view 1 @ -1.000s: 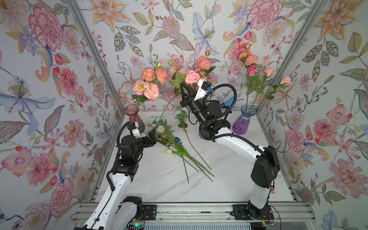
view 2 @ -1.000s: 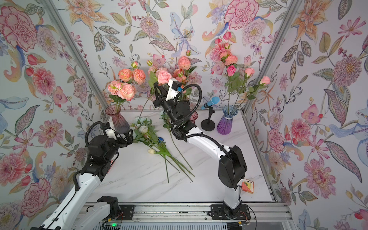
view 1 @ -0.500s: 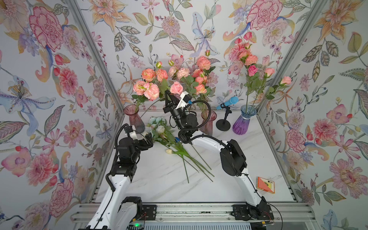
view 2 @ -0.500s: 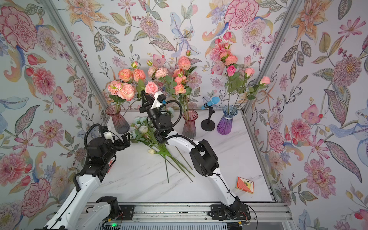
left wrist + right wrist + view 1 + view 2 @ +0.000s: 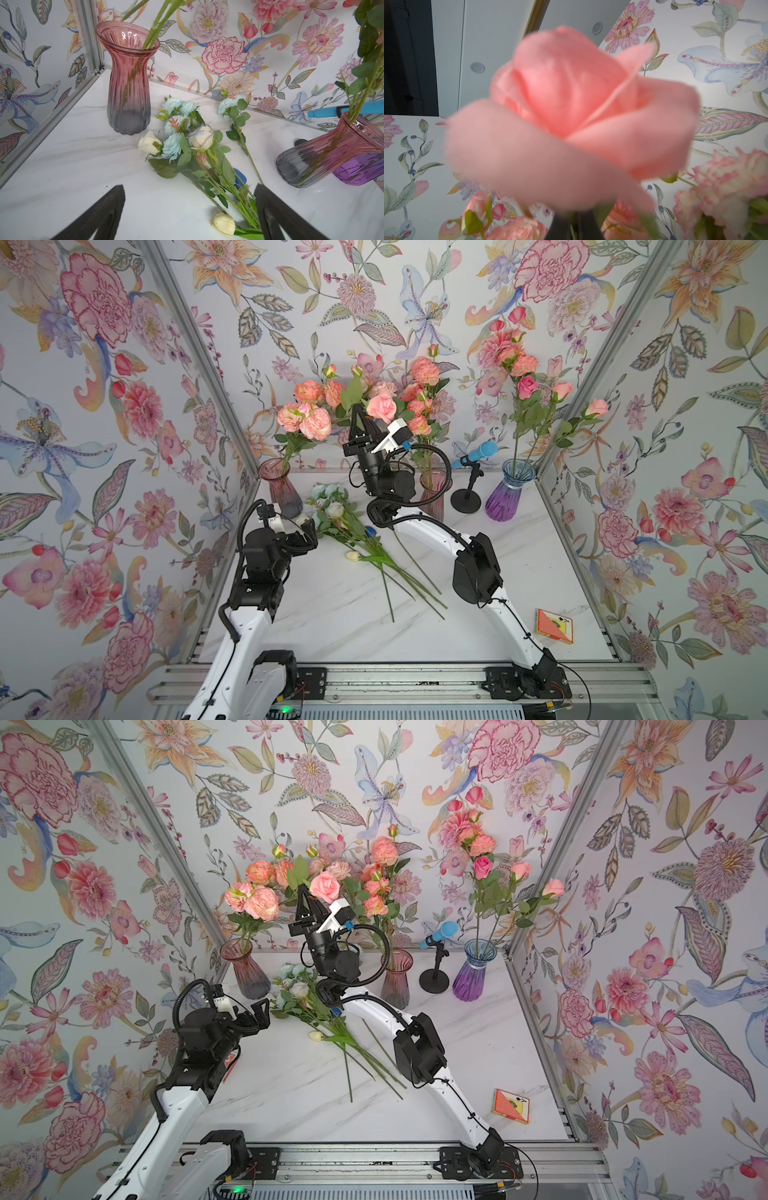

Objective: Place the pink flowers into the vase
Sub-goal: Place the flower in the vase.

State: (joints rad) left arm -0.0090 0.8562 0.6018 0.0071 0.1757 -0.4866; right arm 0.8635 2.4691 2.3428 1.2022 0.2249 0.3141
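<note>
Leftmost, in the far left corner, a pink vase (image 5: 280, 489) stands with pink peonies (image 5: 305, 423) already in it. Just nearer than that vase, the left gripper (image 5: 190, 187) hovers low with its jaws spread wide and nothing between them. It faces the pale blue and white stems (image 5: 332, 510) lying on the table (image 5: 332, 614), and looks parked aside rather than reaching. To the right, the right gripper (image 5: 357, 410) points upward, pinched tight on the pink rose (image 5: 381, 406) just under its bloom. It is raised high, probably so the long stem can clear a rim. The rose hangs in the air between the peonies and the blooms of the middle vase (image 5: 432, 493); which vase it is bound for I cannot tell. Farther right stand a microphone (image 5: 473, 452) and a blue-purple vase (image 5: 509, 493) holding more pink roses.
</note>
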